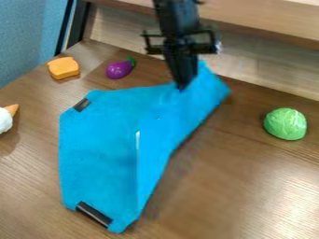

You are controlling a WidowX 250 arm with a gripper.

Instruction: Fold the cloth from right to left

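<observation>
No text, label, brand, number or sign can be read anywhere in the camera view.

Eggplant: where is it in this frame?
In the camera view, the eggplant lies on the table's far side, left of the tool, between the orange block and the cloth's raised corner.
</observation>
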